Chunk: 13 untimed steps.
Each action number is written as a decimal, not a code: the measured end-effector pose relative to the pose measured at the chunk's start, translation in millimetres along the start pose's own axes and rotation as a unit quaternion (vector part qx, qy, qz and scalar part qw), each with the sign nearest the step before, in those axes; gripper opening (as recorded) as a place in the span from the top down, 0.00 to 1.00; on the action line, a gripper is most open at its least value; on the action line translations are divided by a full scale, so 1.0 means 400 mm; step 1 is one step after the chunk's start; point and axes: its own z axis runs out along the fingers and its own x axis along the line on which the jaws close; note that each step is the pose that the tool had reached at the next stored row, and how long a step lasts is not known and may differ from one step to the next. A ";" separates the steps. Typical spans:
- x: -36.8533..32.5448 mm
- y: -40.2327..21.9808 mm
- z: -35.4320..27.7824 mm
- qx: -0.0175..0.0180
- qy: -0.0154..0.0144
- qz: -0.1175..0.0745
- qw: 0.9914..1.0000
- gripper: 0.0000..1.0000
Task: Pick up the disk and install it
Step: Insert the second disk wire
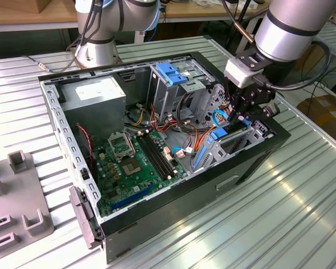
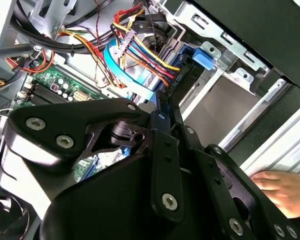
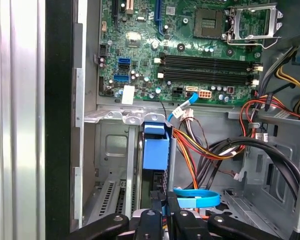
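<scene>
while my gripper (image 1: pixel 239 112) reaches into the bay at the right of the exterior view, its black fingers (image 3: pixel 157 222) stand nearly together on the disk (image 3: pixel 155 150), which sits on edge low centre in the first wrist view. i judge insertion under way; seating calls for a straight push. blue plastic rail, dark metal body, a blue ribbon cable (image 3: pixel 197 197), a green motherboard (image 1: pixel 137 159) and a ribbed metal table (image 1: pixel 257 213).

Exterior view high, angled down on open computer case (image 1: pixel 252 162), both wrist views close inside, sharing motherboard (image 3: pixel 190 50).
</scene>
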 end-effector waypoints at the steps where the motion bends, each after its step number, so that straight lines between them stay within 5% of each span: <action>1: 0.000 0.000 0.001 0.000 0.000 0.000 1.000 0.84; 7: 0.000 0.001 0.007 0.001 0.000 0.000 1.000 0.84; 13: 0.000 0.001 0.008 0.005 0.000 0.000 1.000 0.84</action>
